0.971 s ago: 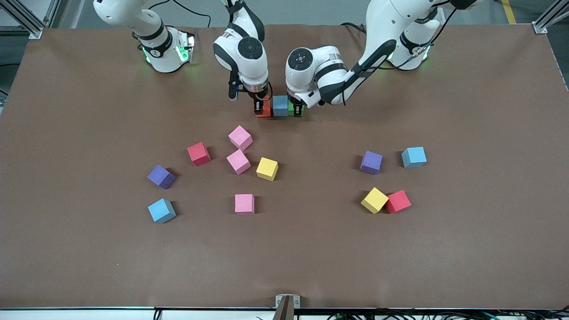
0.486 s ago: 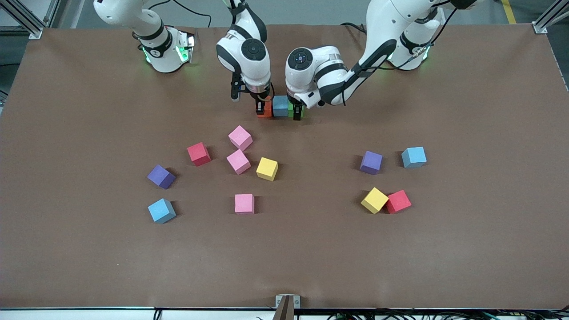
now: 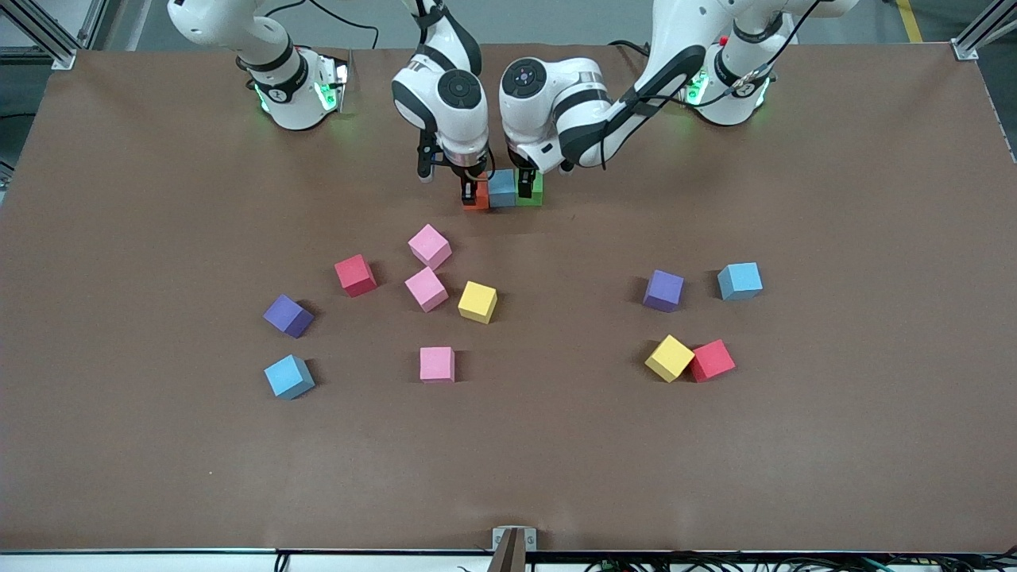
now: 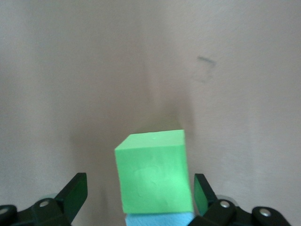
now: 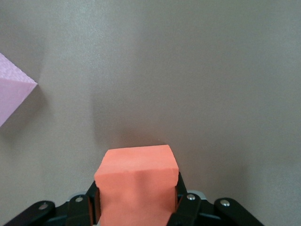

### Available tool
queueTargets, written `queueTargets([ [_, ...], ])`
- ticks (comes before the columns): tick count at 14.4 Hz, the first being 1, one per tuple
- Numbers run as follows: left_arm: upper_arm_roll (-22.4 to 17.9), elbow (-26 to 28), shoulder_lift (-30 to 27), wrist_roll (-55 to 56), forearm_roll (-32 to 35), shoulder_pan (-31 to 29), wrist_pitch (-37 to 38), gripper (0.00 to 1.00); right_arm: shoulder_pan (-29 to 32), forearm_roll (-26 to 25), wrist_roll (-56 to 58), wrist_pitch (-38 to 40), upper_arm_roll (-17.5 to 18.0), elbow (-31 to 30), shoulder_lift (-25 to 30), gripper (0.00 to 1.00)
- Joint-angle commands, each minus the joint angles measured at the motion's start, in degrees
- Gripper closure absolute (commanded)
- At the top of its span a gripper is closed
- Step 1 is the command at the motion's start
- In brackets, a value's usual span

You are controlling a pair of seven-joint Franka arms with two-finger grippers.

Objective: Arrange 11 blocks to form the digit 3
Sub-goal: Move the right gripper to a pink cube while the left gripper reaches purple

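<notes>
Three blocks sit touching in one bar of the digit 3 near the robots' bases: orange [image 3: 478,199], light blue [image 3: 501,191], green [image 3: 535,191]. My right gripper [image 3: 474,191] is shut on the orange block [image 5: 136,181] at the bar's end toward the right arm; in the right wrist view its gripper [image 5: 136,197] presses both sides. My left gripper [image 3: 526,184] stands open around the green block [image 4: 155,172], and in its wrist view the gripper [image 4: 139,195] has a gap at each finger. The light blue block [image 4: 157,220] touches the green one.
Loose blocks lie nearer the front camera. Toward the right arm's end: pink [image 3: 430,245], pink [image 3: 426,288], pink [image 3: 437,364], red [image 3: 355,275], yellow [image 3: 477,302], purple [image 3: 288,315], blue [image 3: 289,376]. Toward the left arm's end: purple [image 3: 663,290], blue [image 3: 740,280], yellow [image 3: 669,357], red [image 3: 712,360].
My left gripper has opened off the green block and its arm has drawn up toward the bases. My right gripper has slid the orange block against the blue one.
</notes>
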State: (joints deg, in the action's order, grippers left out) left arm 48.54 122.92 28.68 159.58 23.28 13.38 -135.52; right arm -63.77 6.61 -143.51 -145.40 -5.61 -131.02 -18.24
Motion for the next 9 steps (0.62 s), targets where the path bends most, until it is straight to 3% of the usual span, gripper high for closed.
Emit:
queueTargets([
  [1,5.7,1.6,-2.8,9.4,3.2,-7.5,2.8,0.0,-1.6,0.9,-1.2,-0.6,-0.3,0.9,-1.8,1.0],
  [5,12.3,-0.6,-2.8,1.8,3.2,-20.7,6.3,0.0,-2.2,0.9,-1.2,-0.2,-0.4,0.8,-1.8,1.0],
  [9,12.4,-7.5,-2.2,-14.7,3.2,-26.7,11.9,0.0,-2.3,0.9,-1.2,-0.3,-0.4,0.8,-1.7,1.0],
])
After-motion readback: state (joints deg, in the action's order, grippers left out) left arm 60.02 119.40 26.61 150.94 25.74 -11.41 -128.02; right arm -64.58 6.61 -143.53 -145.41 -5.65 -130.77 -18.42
